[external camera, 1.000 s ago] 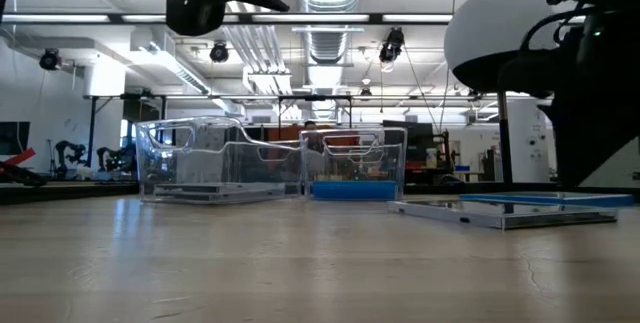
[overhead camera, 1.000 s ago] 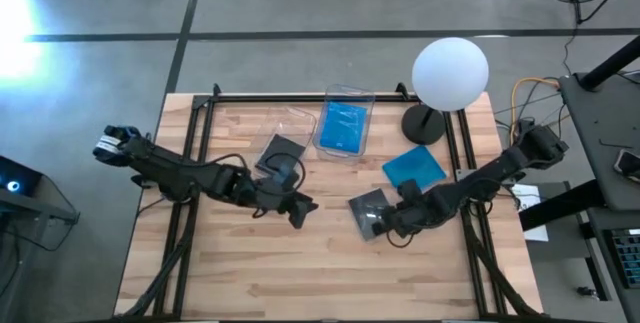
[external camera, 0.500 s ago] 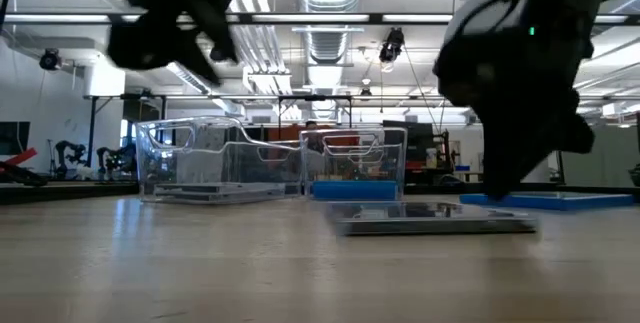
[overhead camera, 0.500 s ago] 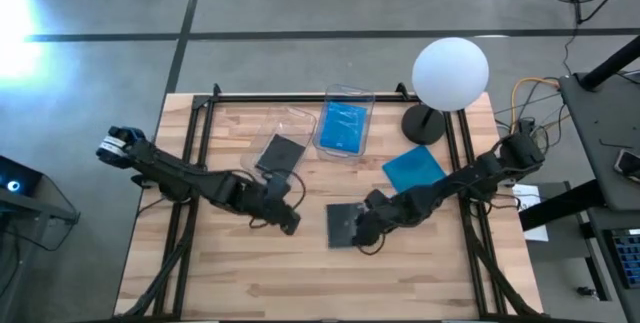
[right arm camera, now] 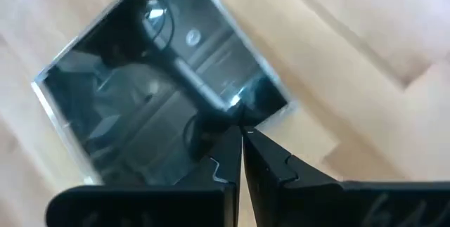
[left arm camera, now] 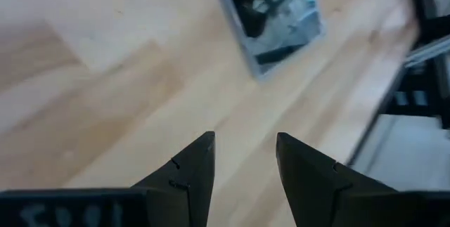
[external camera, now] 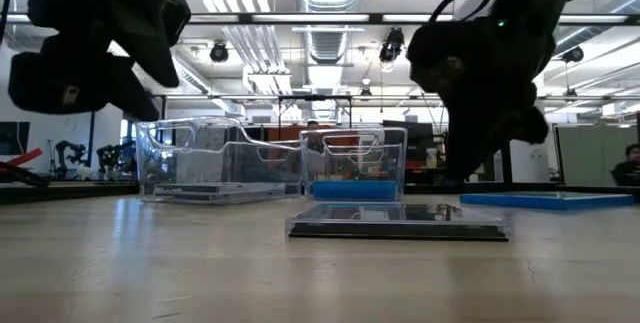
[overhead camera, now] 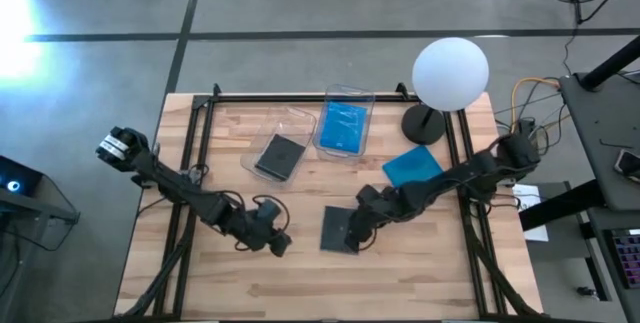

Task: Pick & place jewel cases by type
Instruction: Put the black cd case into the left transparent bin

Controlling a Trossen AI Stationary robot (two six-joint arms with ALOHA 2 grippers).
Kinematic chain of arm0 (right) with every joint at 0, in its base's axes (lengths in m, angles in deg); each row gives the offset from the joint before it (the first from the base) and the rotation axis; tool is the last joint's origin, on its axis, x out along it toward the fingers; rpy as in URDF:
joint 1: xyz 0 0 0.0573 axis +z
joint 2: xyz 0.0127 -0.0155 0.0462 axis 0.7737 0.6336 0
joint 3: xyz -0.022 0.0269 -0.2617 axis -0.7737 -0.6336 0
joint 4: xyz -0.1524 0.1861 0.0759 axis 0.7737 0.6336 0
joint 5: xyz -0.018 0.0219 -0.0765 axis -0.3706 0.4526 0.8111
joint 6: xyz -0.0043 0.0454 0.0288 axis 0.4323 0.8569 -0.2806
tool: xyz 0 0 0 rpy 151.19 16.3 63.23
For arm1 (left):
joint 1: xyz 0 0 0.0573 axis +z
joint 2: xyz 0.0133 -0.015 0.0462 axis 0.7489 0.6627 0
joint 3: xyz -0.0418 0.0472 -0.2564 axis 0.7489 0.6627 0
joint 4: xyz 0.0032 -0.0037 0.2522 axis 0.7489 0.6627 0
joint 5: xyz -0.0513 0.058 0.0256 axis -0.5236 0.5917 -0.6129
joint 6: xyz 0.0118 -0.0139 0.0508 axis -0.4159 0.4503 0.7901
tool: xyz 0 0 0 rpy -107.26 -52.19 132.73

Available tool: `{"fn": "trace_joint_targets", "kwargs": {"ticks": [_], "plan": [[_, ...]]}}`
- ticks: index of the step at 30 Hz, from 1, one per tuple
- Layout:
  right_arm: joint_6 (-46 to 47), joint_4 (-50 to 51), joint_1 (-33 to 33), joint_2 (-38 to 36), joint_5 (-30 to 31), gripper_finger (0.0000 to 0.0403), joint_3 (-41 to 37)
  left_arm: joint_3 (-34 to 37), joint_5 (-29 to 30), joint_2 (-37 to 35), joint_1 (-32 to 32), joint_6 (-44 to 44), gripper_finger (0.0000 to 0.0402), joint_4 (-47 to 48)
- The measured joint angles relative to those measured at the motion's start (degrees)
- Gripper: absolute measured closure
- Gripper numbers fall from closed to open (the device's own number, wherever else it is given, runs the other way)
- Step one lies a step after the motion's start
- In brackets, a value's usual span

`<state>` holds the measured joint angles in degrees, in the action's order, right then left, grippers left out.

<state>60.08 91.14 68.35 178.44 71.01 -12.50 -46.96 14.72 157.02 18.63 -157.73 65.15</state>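
A dark glossy jewel case (overhead camera: 337, 230) lies flat on the table near its middle, also seen in the low view (external camera: 400, 220) and the left wrist view (left arm camera: 275, 17). My right gripper (overhead camera: 357, 229) is shut, with its tips at that case's right edge (right arm camera: 239, 130). My left gripper (overhead camera: 276, 245) is open and hovers over bare wood left of the case (left arm camera: 244, 140). A blue jewel case (overhead camera: 412, 168) lies flat on the table farther right. Another dark case (overhead camera: 281, 155) sits in the left clear bin, and a blue one (overhead camera: 345, 126) in the right bin. My right gripper holds its shut fingertips (right arm camera: 226, 137) just above the top face of the dark case, close to its right edge (right arm camera: 264, 100). It comes slanting down from the table's right side. The case lies flat on the wood.
Two clear bins (overhead camera: 300, 123) (overhead camera: 352, 94) stand side by side toward the far edge, seen in the low view as well (external camera: 220, 161). A lamp with a white globe (overhead camera: 450, 71) stands at the far right. Bare wood stretches along the near edge.
My right gripper moved toward the table's left and slightly nearer, and the dark case slid flat along the wood with it, away from the blue case. My left gripper drew back toward the near-left of the table.
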Motion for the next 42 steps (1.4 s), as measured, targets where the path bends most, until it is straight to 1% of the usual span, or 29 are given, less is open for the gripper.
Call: {"fn": "trace_joint_targets", "kwargs": {"ticks": [2, 4, 8, 10, 15, 18, 23, 27, 28, 31, 32, 34, 39, 42], "plan": [[-2.92, -0.23, -0.99, 0.66, 2.62, 0.0390, 0.61, 0.93, 0.10, 0.49, -0.40, -0.93, 0.0268, -3.16], [-6.76, -0.63, -2.48, 1.54, 5.22, 0.0390, 1.85, 1.39, 0.22, 1.26, -0.89, -1.53, 0.0268, -4.11], [-11.39, -0.49, -6.39, 4.93, 5.72, 0.0390, 3.29, 0.59, 0.18, 3.68, -2.01, -3.23, 0.0268, -7.01], [-11.64, -0.42, -7.74, 6.86, 5.48, 0.0390, 3.50, 0.01, -0.26, 5.66, -2.72, -3.43, 0.0268, -11.22], [-13.38, -0.50, -9.19, 9.94, -0.24, 0.0390, 5.24, -2.02, -2.97, 12.30, -3.82, -6.25, 0.0268, -18.70], [-14.74, -0.03, -8.54, 10.64, -4.17, 0.0390, 6.26, -4.54, -2.90, 16.88, -3.97, -6.74, 0.0268, -18.86], [-12.06, 0.17, -6.17, 10.23, -8.11, 0.0390, 6.32, -9.61, -3.05, 24.78, -3.82, -7.46, 0.0268, -18.93], [-11.09, 0.66, -5.09, 9.89, -15.97, 0.0390, 6.21, -13.29, -3.21, 29.26, -3.39, -8.17, 0.0268, -19.18], [-11.07, 0.62, -4.68, 9.89, -17.10, 0.0390, 6.23, -13.83, -2.79, 30.02, -3.30, -8.79, 0.0268, -19.39], [-11.01, 0.70, -2.90, 9.87, -20.81, 0.0390, 6.25, -14.53, 0.00, 30.37, -3.37, -11.99, 0.0268, -17.32], [-10.91, 0.86, -2.34, 9.87, -23.07, 0.0390, 6.30, -14.58, 0.81, 30.25, -3.41, -13.20, 0.0268, -16.49], [-10.96, 0.88, -1.24, 10.02, -25.82, 0.0390, 6.48, -14.14, 3.47, 29.04, -3.39, -16.26, 0.0268, -12.63], [-9.15, -0.24, 0.72, 10.02, -25.39, 0.0390, 6.82, -13.91, 9.22, 27.05, -3.95, -20.83, 0.0268, -2.33], [-7.07, -3.51, 1.41, 9.97, -25.26, 0.0390, 6.86, -13.91, 9.01, 26.58, -3.95, -22.36, 0.0268, 0.81]]}}
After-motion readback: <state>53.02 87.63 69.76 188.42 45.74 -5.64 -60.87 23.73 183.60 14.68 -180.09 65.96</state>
